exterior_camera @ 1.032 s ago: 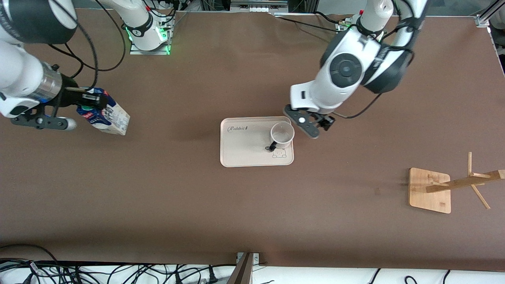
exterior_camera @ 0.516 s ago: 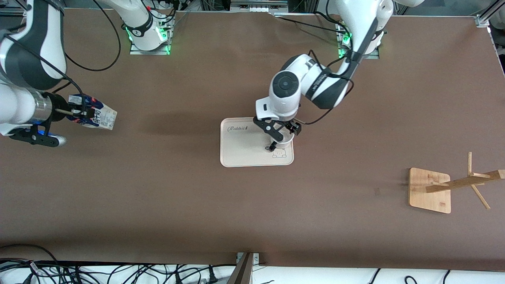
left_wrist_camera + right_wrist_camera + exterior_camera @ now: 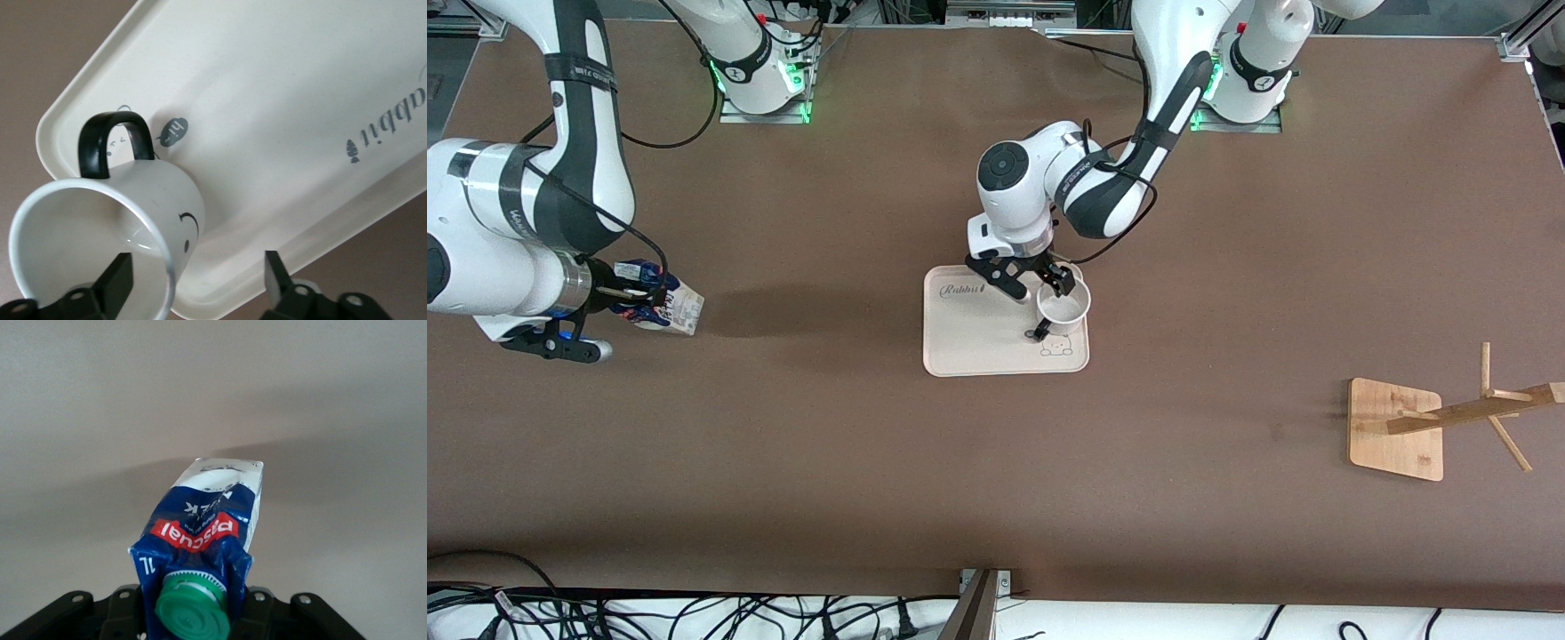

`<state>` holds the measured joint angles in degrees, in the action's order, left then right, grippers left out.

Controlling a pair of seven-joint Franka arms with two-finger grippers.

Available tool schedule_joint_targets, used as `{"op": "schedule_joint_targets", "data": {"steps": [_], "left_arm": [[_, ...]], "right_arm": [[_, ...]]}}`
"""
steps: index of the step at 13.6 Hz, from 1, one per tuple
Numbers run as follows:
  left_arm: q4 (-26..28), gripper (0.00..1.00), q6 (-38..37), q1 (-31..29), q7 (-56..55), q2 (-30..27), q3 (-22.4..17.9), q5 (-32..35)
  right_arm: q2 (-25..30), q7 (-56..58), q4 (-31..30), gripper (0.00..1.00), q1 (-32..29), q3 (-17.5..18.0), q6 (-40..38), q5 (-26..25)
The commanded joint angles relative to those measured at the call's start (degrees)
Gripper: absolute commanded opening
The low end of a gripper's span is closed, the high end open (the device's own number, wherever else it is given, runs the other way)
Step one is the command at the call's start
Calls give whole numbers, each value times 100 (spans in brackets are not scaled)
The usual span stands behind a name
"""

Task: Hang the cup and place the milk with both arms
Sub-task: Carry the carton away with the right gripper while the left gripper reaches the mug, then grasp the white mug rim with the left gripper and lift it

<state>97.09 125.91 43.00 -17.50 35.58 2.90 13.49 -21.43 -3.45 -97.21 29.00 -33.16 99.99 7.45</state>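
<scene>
Bamboo rack (image 3: 1398, 429) sits nearest your front camera, well apart from the tray (image 3: 969, 333), toward the left arm's end. On the tray you have the cup (image 3: 1064, 305), upright and empty inside, handle (image 3: 110, 141) facing the camera. The left gripper (image 3: 1032, 282) has dropped onto it since half a second ago, fingers (image 3: 119, 285) spread astride the rim. Toward the right arm's end, the right gripper (image 3: 609, 298) pinches the milk (image 3: 660, 304), now closer to the tray.
</scene>
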Motion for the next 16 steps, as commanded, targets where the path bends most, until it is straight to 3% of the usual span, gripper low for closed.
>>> {"op": "schedule_joint_targets", "data": {"steps": [1, 2, 6, 9, 10, 11, 14, 16], "left_arm": [[-111, 5, -40, -11, 36, -7, -17, 145], [-129, 0, -49, -2, 28, -16, -17, 145], [-216, 0, -180, -11, -8, -86, -61, 136], [-1023, 0, -1293, 33, -16, -51, -70, 145], [-1226, 0, -1654, 42, -42, -60, -70, 136], [-1358, 0, -1849, 16, -60, -77, -79, 136], [-1736, 0, -2349, -133, -52, -139, -166, 110], [-2096, 0, -2623, -553, 45, -226, -176, 40]], "right_arm": [[201, 116, -342, 36, 27, 29, 371, 116], [192, 125, -473, 36, 27, 29, 607, 116], [210, 125, -905, 36, 27, 108, 1163, 142], [201, 178, -984, 38, 27, 108, 1224, 327], [184, 239, -976, 53, 27, 99, 1225, 327], [157, 248, -941, 100, 10, 99, 1199, 327], [148, 257, -870, 100, -17, 91, 1155, 318], [148, 266, -870, 100, -25, 91, 1155, 318]]}}
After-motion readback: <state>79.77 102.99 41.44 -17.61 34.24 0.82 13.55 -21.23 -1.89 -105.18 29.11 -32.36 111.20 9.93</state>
